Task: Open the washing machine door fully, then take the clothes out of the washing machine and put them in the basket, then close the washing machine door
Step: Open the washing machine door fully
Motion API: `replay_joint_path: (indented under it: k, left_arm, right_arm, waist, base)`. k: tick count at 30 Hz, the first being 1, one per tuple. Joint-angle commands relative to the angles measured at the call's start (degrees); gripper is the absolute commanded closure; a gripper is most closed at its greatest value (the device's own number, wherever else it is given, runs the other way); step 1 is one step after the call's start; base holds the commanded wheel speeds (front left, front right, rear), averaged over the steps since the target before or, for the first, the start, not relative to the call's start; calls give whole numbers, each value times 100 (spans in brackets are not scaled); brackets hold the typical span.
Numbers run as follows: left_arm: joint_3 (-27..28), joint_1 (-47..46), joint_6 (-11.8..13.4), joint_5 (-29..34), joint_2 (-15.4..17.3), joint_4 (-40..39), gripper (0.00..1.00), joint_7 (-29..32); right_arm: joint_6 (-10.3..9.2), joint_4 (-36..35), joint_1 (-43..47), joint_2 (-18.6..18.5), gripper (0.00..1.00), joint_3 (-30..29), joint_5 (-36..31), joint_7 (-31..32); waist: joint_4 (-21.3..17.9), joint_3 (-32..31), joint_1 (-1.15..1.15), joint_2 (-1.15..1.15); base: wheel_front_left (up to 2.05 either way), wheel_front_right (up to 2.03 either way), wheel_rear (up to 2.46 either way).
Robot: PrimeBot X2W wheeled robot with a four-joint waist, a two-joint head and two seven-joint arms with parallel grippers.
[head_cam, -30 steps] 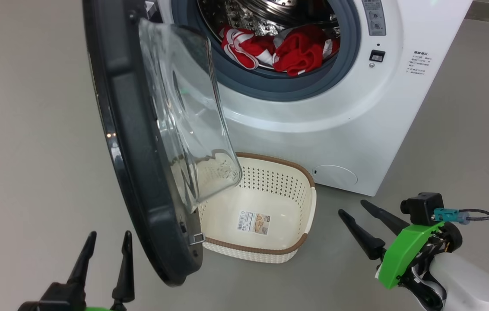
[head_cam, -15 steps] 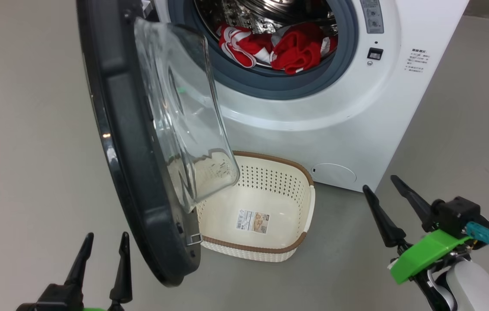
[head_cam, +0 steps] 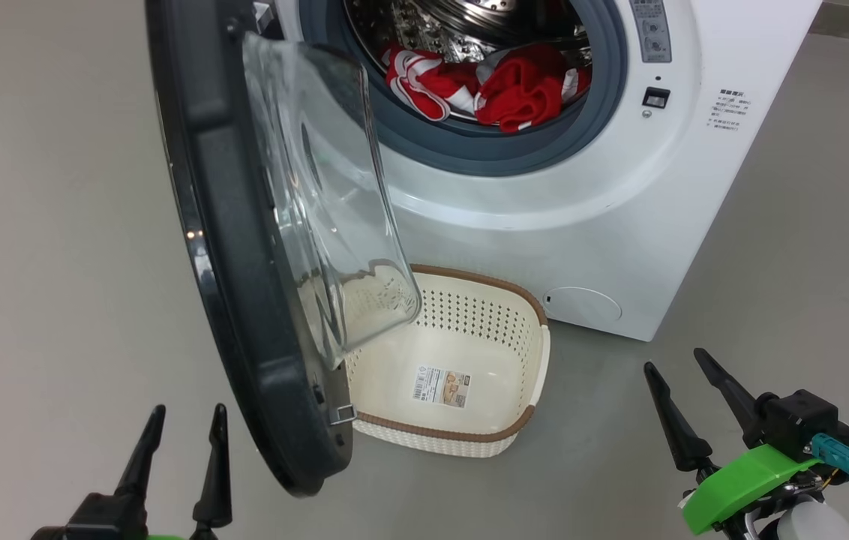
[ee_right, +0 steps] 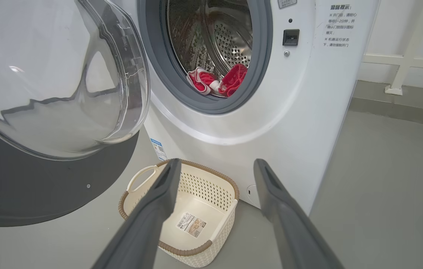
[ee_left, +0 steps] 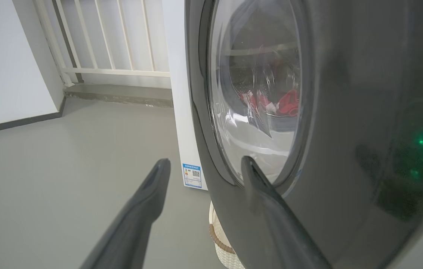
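Red, white-striped soft clothes (head_cam: 514, 90) are lying heaped inside the drum of the big white boxy front-loading washing machine (head_cam: 544, 202), resting against the lower part of its grey rubber seal (head_cam: 469, 154). The large round black-rimmed door with the bulging clear glass bowl (head_cam: 229, 225) is standing swung out from the washing machine's front on the robot's left, its glass bulge facing the drum opening. The small cream-white perforated plastic basket with the brown woven-look rim (head_cam: 462, 435) is sitting on the grey floor (head_cam: 57, 225) just in front of the washing machine, below the drum opening and partly under the open door, with a paper label (head_cam: 441, 386) showing on its bottom. The left gripper (head_cam: 190, 412) is hovering in front of the washing machine on the door's outer side, its 2 dark fingers parted and holding nothing; whether 1 finger is touching the door's outer face I cannot tell. The right gripper (head_cam: 673, 358) is hanging in front of the washing machine's right corner, beside the basket, its 2 fingers spread apart, empty and pointing toward the machine.
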Motion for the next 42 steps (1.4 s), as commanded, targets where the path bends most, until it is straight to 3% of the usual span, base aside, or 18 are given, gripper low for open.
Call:
replay_joint_path:
  k: [1,7,8,9,14,19,23,28,35,42]
  left_arm:
    - [184,-87,41,25,88,-116,0,-46]
    - [209,-125,48,-47,88,-133,0,-46]
    - [220,-132,43,-63,88,-135,59,-46]
    - [245,-149,38,-59,88,-148,100,-46]
    - [612,-349,61,-254,88,-693,100,-46]
    - [853,-588,184,-314,88,-1976,100,-46]
    - [456,-572,154,-151,88,-2851,100,-46]
    - [-496,-437,47,162,88,-3295,100,-46]
    - [-1654,-3,15,53,88,-2761,100,-46]
    - [-1865,116,19,-400,88,-1489,100,-46]
  right_arm:
    - [9,-141,27,-19,0,83,-26,-68]
    - [9,-156,51,-15,0,27,-103,-69]
    - [9,-152,58,-14,0,25,-109,-69]
    - [9,-151,66,-17,0,33,-116,-69]
    - [9,-163,104,-24,0,31,-152,-69]
    - [9,-180,134,-24,0,18,-187,-69]
    - [9,-200,139,-37,0,37,-148,-69]
    - [9,-203,89,-41,0,92,-135,-69]
    - [9,-204,41,-39,0,160,-89,-69]
    - [9,-177,8,-38,0,199,-89,-69]
  waist:
    - [-9,-3,0,0]
    - [8,-13,0,0]
    - [15,-17,0,0]
    - [25,-23,0,0]
    - [71,-50,0,0]
    - [94,-83,0,0]
    - [112,-90,0,0]
    - [85,-79,0,0]
    - [51,-61,0,0]
    - [26,-44,0,0]
  base:
    - [0,0,0]
    - [0,0,0]
    - [0,0,0]
    - [0,0,0]
    - [0,0,0]
    - [0,0,0]
    - [0,0,0]
    - [0,0,0]
    - [0,0,0]
    - [0,0,0]
